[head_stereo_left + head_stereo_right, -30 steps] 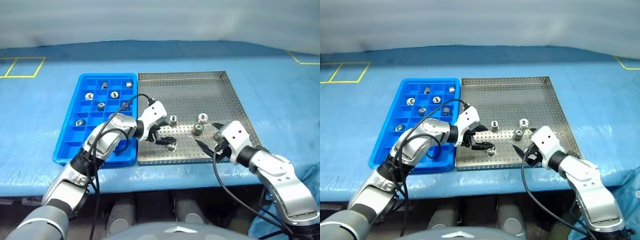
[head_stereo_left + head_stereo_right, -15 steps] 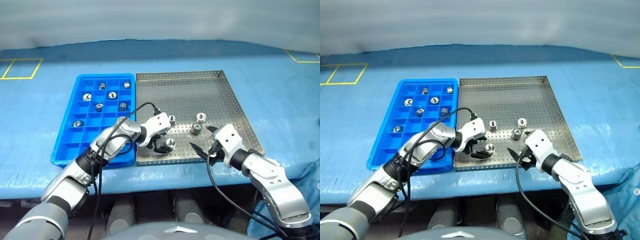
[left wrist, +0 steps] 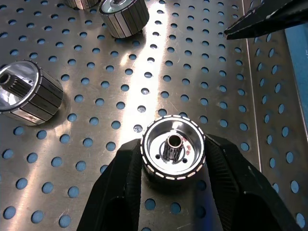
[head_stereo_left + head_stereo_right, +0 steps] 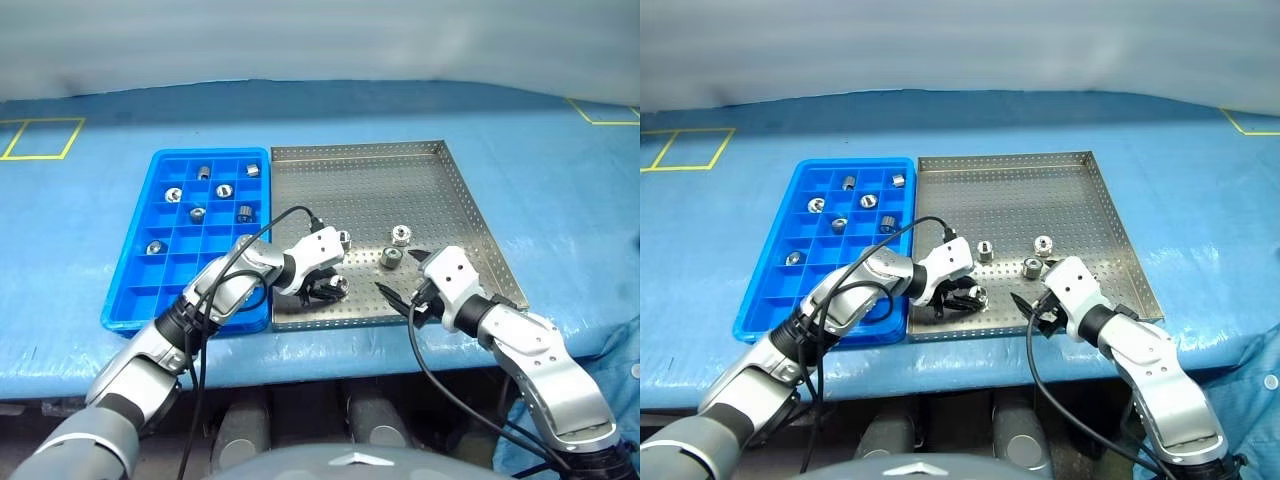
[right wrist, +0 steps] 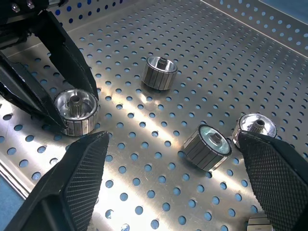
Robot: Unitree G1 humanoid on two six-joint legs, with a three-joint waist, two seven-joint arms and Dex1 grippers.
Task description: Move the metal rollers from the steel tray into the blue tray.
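The steel tray [image 4: 400,180] lies in the middle, and the blue tray [image 4: 130,290] lies against its left side. My left gripper [image 4: 330,290] is low over the steel tray's near left part. It is shut on one of the metal rollers [image 3: 173,148], which stands on end on the perforated floor, a black finger [image 3: 120,183] on each side. Three more rollers [image 4: 343,238] [image 4: 391,258] [image 4: 399,234] lie loose on the steel tray beyond it. My right gripper [image 4: 402,276] hovers open near the tray's front edge, just right of the held roller, with nothing between its fingers [image 5: 72,183].
Several rollers [image 4: 224,190] sit in the far compartments of the blue tray; its near compartments hold none. Blue cloth [image 4: 560,160] covers the table all around. The far half of the steel tray is bare. A black cable [image 4: 270,225] loops over my left arm.
My left gripper, open beside the roller a second ago, has sunk a little and shut on it. The right gripper has moved a little to the left and kept open.
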